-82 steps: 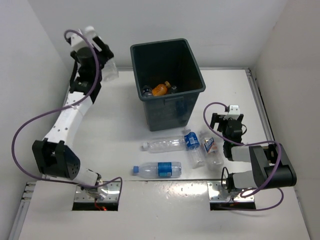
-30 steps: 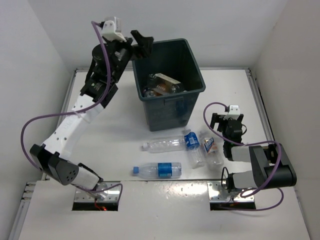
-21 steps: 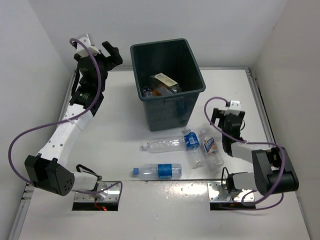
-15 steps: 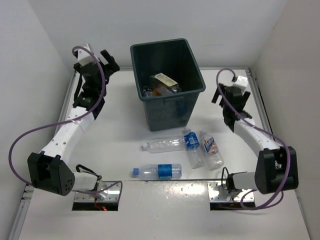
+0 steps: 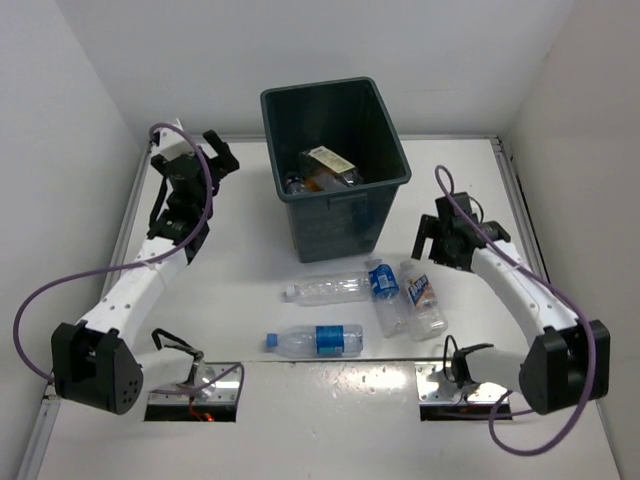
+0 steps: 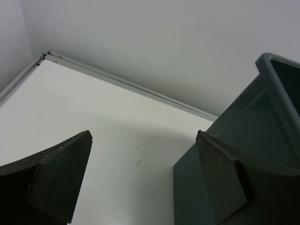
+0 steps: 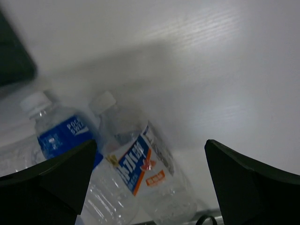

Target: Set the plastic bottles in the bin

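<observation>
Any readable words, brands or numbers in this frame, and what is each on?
"POC": start of the white lettering on the blue-label bottle; the rest is blurred.
White-blue-label bottle: large Japanese lettering, partly readable.
Lone bottle nearest the arms: label too small to read.
Nothing else is readable.

Left gripper point(image 5: 217, 151) withdrew; right gripper point(image 5: 427, 247) neared bottles point(image 5: 424, 298).

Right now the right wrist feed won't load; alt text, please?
A blue-labelled bottle and a white-blue-labelled bottle lie side by side on the table, framed between the fingers of the open right gripper. Both are clear with white caps.
</observation>
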